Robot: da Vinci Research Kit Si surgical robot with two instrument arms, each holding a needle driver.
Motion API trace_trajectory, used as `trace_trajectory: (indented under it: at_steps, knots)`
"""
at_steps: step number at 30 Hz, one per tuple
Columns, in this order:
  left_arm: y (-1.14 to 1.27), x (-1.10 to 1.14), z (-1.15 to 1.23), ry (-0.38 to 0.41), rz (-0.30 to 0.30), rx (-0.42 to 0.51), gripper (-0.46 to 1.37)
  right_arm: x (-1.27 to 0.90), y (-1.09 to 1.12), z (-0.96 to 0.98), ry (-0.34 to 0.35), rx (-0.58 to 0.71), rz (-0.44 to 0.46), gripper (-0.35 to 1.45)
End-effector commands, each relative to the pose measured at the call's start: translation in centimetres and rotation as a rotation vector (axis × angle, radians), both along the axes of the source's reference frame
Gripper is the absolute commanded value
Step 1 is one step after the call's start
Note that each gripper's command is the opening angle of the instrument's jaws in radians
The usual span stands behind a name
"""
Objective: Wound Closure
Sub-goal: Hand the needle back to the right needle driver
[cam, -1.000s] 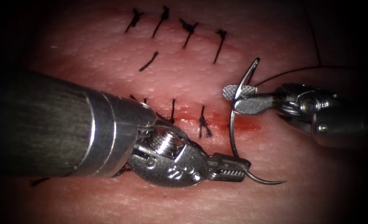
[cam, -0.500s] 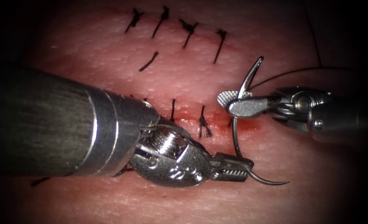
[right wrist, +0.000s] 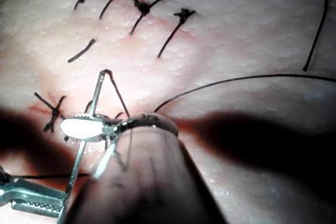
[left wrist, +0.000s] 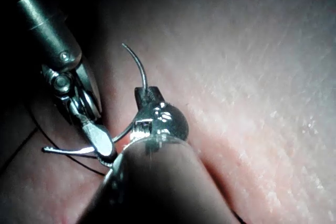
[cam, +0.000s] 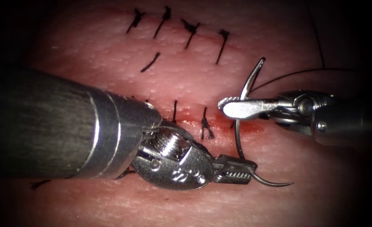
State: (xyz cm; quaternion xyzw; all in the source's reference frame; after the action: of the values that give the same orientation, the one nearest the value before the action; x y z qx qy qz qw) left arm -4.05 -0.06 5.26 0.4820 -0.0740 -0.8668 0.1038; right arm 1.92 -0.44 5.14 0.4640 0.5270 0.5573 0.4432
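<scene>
- Currently the left tool (cam: 235, 169) pinches the needle (cam: 237, 138) near its pointed end, and the tip juts out past the jaws, clear of the tissue (cam: 186, 80).
- Meanwhile the right tool (cam: 235, 107) is pressed together on the needle close to its tail end, where the thread (cam: 295, 75) leaves.
- Both holds sit just right of the stitched part of the cut (cam: 219, 122), by the red fluid (cam: 249, 127); the needle arcs free above the surface.
- My judgement: with two grips on one curve, keep the wrists aligned to its arc so neither twists it.
- Keep the thread slack and away from the finished stitches (cam: 182, 29).
</scene>
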Motion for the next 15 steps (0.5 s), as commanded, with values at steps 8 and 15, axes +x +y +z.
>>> trace_trajectory:
  at_steps: [8, 15]
  knots:
    - [0.01, 0.0, -0.01, -0.012, -0.005, 0.012, -0.35, -0.03, 0.05, 0.03, 0.007, 0.008, 0.025, -0.35]
    - [0.13, -0.03, -0.07, -0.06, -0.171, 0.06, 1.17, -0.19, 0.22, 0.04, -0.027, -0.066, 0.098, -0.35]
